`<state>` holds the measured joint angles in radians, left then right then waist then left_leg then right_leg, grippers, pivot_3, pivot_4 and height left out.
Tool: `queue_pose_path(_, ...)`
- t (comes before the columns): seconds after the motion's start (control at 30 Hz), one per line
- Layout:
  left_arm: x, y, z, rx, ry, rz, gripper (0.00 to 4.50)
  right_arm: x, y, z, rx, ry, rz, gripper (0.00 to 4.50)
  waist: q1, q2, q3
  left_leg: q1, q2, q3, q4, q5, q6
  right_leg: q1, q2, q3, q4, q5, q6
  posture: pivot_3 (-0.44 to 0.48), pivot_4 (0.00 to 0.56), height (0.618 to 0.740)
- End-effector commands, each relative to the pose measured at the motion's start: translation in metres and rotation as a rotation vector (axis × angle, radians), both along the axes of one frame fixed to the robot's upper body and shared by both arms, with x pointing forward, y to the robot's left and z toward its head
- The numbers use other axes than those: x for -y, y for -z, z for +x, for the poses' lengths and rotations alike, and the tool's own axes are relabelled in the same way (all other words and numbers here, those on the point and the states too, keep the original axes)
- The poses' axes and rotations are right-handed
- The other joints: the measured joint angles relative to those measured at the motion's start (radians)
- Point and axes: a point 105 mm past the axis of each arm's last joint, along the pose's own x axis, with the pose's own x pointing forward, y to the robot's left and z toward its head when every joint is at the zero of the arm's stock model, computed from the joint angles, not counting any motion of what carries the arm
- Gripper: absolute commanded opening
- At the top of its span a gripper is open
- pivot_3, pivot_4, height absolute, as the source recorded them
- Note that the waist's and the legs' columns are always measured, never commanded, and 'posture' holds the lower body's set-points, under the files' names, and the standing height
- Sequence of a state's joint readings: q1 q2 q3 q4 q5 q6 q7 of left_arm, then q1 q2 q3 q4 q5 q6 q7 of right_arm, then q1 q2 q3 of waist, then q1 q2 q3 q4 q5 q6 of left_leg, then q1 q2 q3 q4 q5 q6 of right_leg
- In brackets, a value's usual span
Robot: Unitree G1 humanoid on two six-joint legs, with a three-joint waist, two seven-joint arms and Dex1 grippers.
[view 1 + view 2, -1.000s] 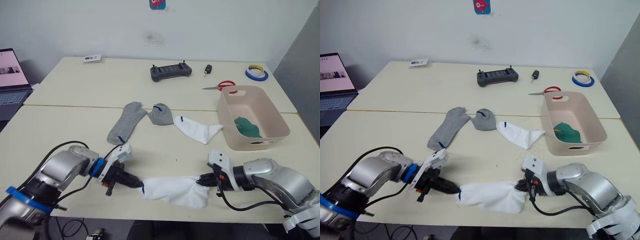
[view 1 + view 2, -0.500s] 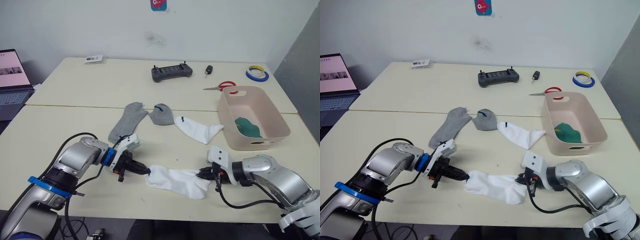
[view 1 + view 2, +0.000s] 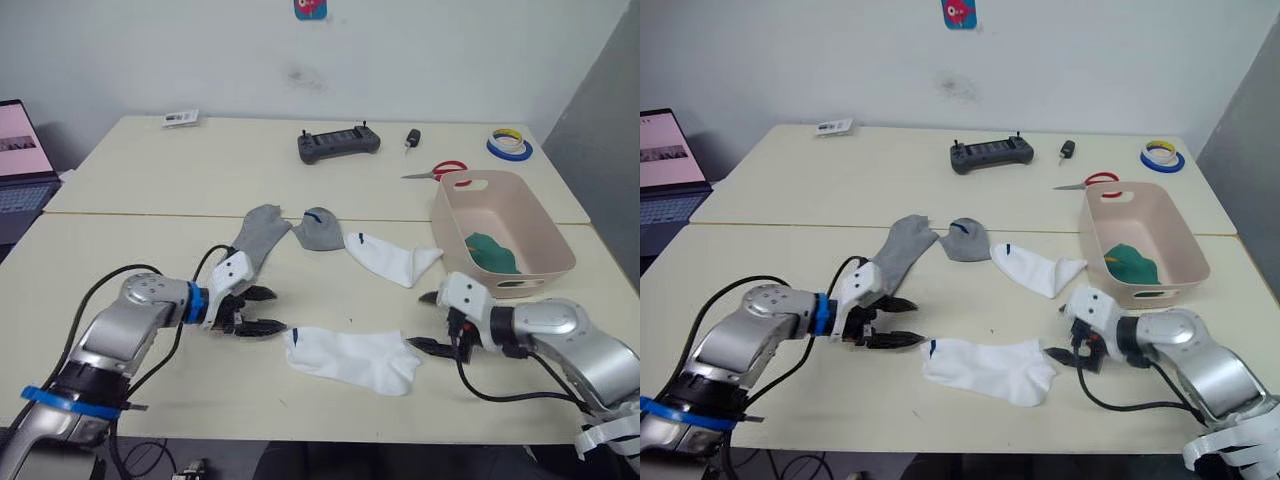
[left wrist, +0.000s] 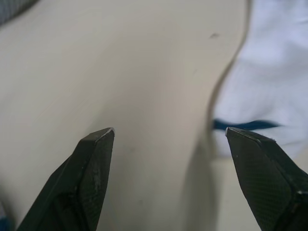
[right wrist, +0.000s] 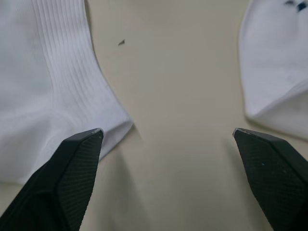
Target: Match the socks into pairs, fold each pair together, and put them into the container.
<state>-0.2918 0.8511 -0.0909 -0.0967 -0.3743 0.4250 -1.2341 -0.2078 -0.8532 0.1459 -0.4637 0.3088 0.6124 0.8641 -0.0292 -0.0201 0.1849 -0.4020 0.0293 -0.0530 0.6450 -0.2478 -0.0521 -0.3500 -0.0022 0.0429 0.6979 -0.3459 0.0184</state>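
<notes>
One white sock (image 3: 350, 358) lies flat near the table's front edge, free of both grippers. My left gripper (image 3: 272, 311) stands open just left of its toe, and my right gripper (image 3: 419, 321) stands open just right of its cuff. In the left wrist view the sock's blue-marked toe (image 4: 260, 86) lies beyond the open fingers. A second white sock (image 3: 392, 258) rests further back. Two grey socks (image 3: 255, 235) (image 3: 320, 230) lie side by side left of it. A green sock (image 3: 492, 252) sits in the pale pink container (image 3: 452, 228) at the right.
On the far table lie a black controller (image 3: 338, 143), a small black key fob (image 3: 413, 138), red-handled scissors (image 3: 440, 172), a tape roll (image 3: 510, 145) and a card (image 3: 180, 118). A laptop (image 3: 20, 150) stands at the far left.
Both grippers went from shut on the white sock's ends to open. The sock now lies stretched flat on the table, further from the front edge than before.
</notes>
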Motion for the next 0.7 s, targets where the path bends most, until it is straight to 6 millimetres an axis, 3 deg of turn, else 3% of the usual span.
queue_pose_path(0.03, 0.01, -0.013, -0.028, 0.106, 0.153, 0.009, 3.66, -0.007, -0.017, -0.016, 0.057, -0.098, 0.023, 4.49, 0.0, 0.0, 0.0, 0.0, 0.0, 0.0, 0.0, 0.0, 0.0, 0.0, 0.0, 0.0, 0.0, 0.0, 0.0, 0.0, 0.15, 0.737)
queue_pose_path(0.23, 0.028, 0.005, -0.058, 0.171, 0.274, 0.03, 3.66, -0.018, -0.014, -0.034, 0.045, -0.163, 0.037, 4.49, 0.0, 0.0, 0.0, 0.001, 0.0, 0.0, 0.0, 0.0, 0.0, 0.002, 0.0, 0.0, 0.0, 0.0, 0.0, 0.0, 0.15, 0.737)
queue_pose_path(0.37, 0.036, 0.022, -0.058, 0.208, 0.292, 0.086, 3.66, -0.019, -0.009, -0.038, 0.04, -0.169, 0.025, 4.49, 0.001, 0.0, 0.0, 0.001, -0.001, 0.0, 0.0, 0.0, 0.0, 0.002, 0.0, 0.0, -0.001, 0.0, 0.0, 0.0, 0.15, 0.737)
queue_pose_path(0.47, 0.038, 0.034, -0.055, 0.205, 0.296, 0.132, 3.1, -0.019, -0.009, -0.039, 0.041, -0.171, 0.026, 4.5, 0.001, 0.0, 0.0, 0.001, -0.001, 0.0, 0.0, 0.0, 0.0, 0.002, 0.0, 0.0, 0.0, 0.0, 0.0, 0.0, 0.15, 0.737)
queue_pose_path(0.7, 0.038, 0.054, -0.05, 0.199, 0.338, 0.235, 0.78, -0.018, -0.009, -0.04, 0.048, -0.174, 0.024, 4.5, 0.001, 0.0, 0.0, 0.001, -0.001, 0.001, 0.0, 0.0, 0.0, 0.002, 0.001, 0.0, 0.0, 0.0, 0.0, 0.0, 0.15, 0.737)
